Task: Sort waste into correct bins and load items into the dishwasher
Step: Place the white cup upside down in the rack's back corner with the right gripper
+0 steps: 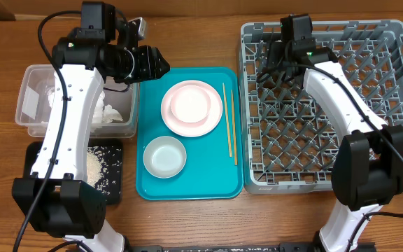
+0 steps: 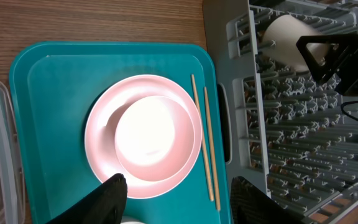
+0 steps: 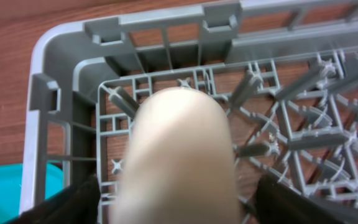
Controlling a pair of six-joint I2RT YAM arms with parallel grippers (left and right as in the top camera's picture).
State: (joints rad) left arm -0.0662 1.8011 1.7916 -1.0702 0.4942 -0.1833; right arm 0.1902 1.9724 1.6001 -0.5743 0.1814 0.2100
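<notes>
right jaws: opening around cream cup, upper-left corner of dish rack | left jaws: wide, empty | risk: cup may topple between pegs (if released tilted)

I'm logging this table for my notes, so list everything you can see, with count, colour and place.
Table: one, brown wood, under everything.
Dish rack: one, grey, right side.
Teal tray: one, centre.
Plate: one, pinkish white, teal tray's far half.
Pink bowl: one, on the plate.
Grey-blue bowl: one, teal tray's near half.
Chopsticks: two, wooden, along teal tray's right edge.
Cup: one, cream, rack's far left corner.
Tub: one, clear, left side.
Napkin: one, white, crumpled, inside tub.
Black tray: one, nearer than tub.
Rice: loose, white, in black tray.
Left gripper: black, open, above teal tray's far left corner.
Right gripper: black, opening around cup.
</notes>
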